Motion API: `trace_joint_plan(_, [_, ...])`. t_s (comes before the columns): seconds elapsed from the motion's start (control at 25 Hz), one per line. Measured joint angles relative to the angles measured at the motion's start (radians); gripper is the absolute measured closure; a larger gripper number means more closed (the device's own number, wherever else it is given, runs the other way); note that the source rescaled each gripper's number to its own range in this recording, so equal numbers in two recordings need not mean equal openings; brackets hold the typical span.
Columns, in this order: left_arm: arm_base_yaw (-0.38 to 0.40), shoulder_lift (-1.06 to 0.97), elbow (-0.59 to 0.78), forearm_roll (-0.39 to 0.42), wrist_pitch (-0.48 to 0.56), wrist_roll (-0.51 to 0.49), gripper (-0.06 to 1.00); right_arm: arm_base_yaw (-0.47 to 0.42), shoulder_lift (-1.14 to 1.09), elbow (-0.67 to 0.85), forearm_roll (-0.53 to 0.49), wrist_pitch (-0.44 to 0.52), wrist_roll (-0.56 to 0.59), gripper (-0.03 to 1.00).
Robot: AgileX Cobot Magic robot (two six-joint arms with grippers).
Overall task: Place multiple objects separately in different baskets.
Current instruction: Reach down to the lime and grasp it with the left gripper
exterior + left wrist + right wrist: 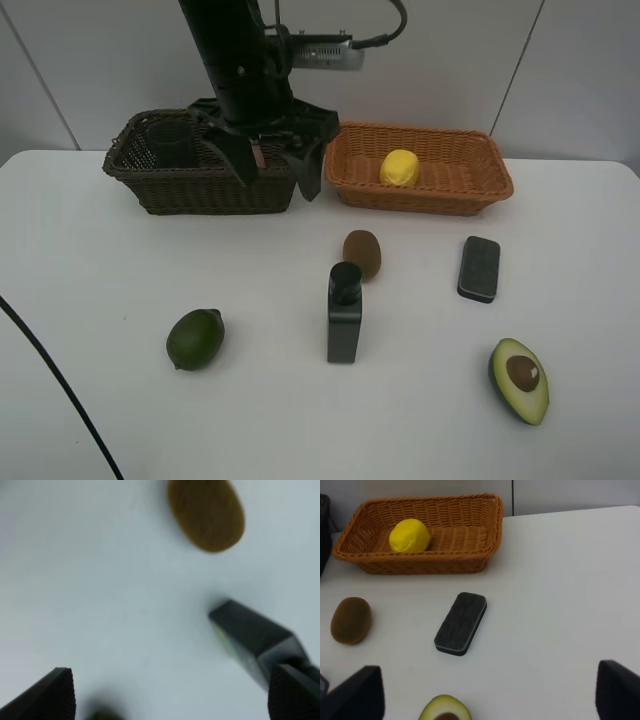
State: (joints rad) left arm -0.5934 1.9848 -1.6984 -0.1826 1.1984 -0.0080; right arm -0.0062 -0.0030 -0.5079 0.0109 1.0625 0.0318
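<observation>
Left gripper (278, 178) and right gripper (487, 692) gape wide, empty; reaching the kiwi (362, 253) could clip and topple the upright black bottle (344, 315), seemingly just beside it.

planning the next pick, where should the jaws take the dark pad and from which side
Probably across its short width, at mid-length, coming straight down from above. The dark pad lies flat on the table, too low for a sideways approach, and its long edges run straight and parallel with bare table on both sides for the jaws.

White table (90, 300): baskets (200, 190), fruit (195, 338), bottle (344, 325), pad (479, 268)
</observation>
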Motion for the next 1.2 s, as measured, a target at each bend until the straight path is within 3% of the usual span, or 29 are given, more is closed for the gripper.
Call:
trace_joint_plan(0.24, [0.000, -0.188, 0.305, 0.002, 0.002, -0.006, -0.05, 0.000, 0.000, 0.000, 0.000, 0.000, 0.000, -0.03])
trace_joint_plan(0.44, [0.000, -0.230, 0.500, 0.025, 0.001, -0.006, -0.05, 0.000, 0.000, 0.000, 0.000, 0.000, 0.000, -0.03])
trace_joint_plan(0.64, [0.000, -0.230, 0.653, 0.038, -0.147, -0.006, -0.05, 0.000, 0.000, 0.000, 0.000, 0.000, 0.000, -0.03])
trace_joint_plan(0.96, [0.000, -0.189, 0.713, 0.088, -0.370, 0.013, -0.05, 0.000, 0.000, 0.000, 0.000, 0.000, 0.000, -0.03])
trace_joint_plan(1.2, [0.000, -0.087, 0.713, 0.084, -0.409, 0.029, -0.05, 0.000, 0.000, 0.000, 0.000, 0.000, 0.000, -0.03])
